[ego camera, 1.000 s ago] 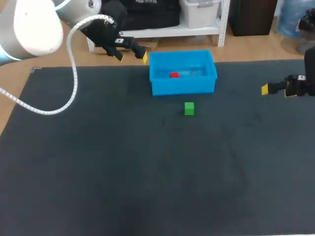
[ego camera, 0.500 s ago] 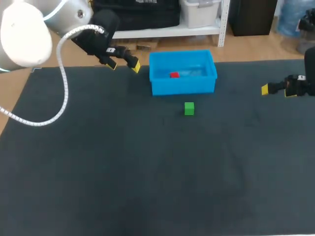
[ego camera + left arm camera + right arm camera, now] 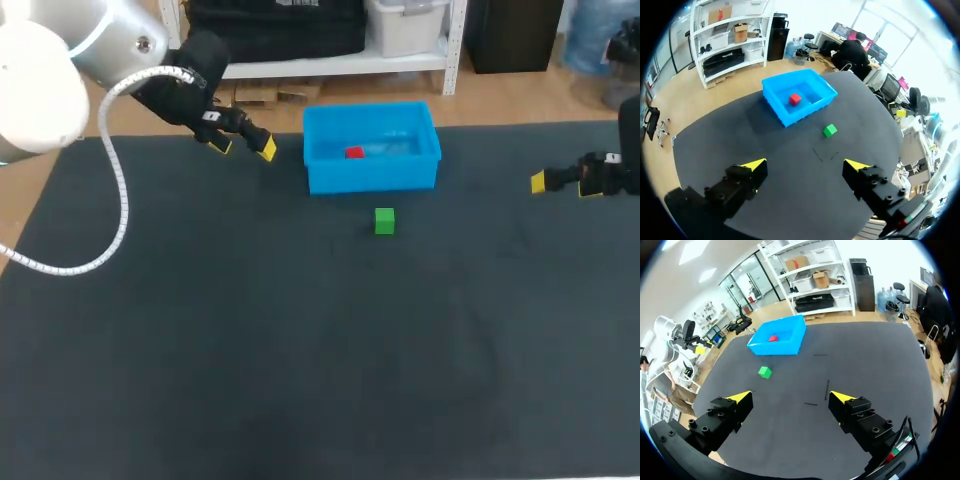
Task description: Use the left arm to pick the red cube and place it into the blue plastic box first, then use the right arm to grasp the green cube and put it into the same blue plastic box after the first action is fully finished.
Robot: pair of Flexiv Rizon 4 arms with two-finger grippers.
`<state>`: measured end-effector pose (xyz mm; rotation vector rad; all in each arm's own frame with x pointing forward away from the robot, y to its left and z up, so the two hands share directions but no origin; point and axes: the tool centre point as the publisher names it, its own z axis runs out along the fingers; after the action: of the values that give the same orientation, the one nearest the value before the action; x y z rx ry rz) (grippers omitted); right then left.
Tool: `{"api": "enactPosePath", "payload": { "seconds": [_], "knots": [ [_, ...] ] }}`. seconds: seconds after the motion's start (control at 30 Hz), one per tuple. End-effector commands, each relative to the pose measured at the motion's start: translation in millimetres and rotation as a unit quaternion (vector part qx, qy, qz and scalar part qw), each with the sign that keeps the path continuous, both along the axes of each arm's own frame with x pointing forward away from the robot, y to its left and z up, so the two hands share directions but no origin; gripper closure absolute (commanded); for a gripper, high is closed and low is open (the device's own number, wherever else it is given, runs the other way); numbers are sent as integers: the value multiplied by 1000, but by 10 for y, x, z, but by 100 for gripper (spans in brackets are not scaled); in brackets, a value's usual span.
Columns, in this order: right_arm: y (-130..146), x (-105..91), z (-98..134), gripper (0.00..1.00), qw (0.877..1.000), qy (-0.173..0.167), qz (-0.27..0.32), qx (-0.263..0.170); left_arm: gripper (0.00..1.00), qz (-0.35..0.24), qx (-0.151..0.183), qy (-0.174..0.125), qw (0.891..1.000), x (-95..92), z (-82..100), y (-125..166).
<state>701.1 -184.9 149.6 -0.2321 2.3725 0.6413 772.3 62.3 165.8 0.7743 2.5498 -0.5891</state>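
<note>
Now, notes on the green cube (image 3: 384, 221), since the red cube (image 3: 354, 153) lies inside the blue plastic box (image 3: 370, 178) and I judge the left arm's share done. The green cube sits alone on the dark surface (image 3: 300, 350), near the box's front wall but not touching it. The left pincer (image 3: 805, 164) is spread wide and holds nothing, off to the box's left side in the head view. The right pincer (image 3: 791, 397) is likewise spread and empty, well apart from the cube at the right edge of the surface. Handling, as I judge it: the cube is small, looks rigid with flat faces and sharp edges, and is very likely light, so it needs little squeeze and should not deform. Its finish looks smooth, so a crooked pinch could squirt it sideways or spin it. Best hold is from above, yellow tips on two opposite side faces, centred on the cube, faces square to the pads. In the head view it looks roughly square to the box, though I cannot tell its exact turn. It stands low, so the tips must come down almost to the surface. I'd choose the left and right faces to keep the fingers away from the box wall.
</note>
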Motion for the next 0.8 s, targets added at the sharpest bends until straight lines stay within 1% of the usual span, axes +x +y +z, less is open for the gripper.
{"api": "enactPosePath", "payload": {
  "seconds": [0.03, 0.2, 0.67, 0.7, 0.8],
  "knots": [
    [-1, -3, -1, 0, 1000, 0, 0, 0, 0, -10, -9, -1, 1000, -36, -16, 42],
    [-1, -3, -1, 0, 1000, 0, 0, 0, 0, -22, -10, 2, 1000, -60, -35, 57],
    [-1, -3, -1, 0, 1000, 0, 0, 0, 0, -24, -8, 13, 1000, -130, -129, 138],
    [-1, -3, -1, 0, 1000, 0, 0, 0, 0, -29, -3, 9, 1000, -131, -129, 142],
    [-1, -3, -1, 0, 1000, 0, 0, 0, 0, -30, -2, 8, 1000, -135, -132, 149]
  ]
}}
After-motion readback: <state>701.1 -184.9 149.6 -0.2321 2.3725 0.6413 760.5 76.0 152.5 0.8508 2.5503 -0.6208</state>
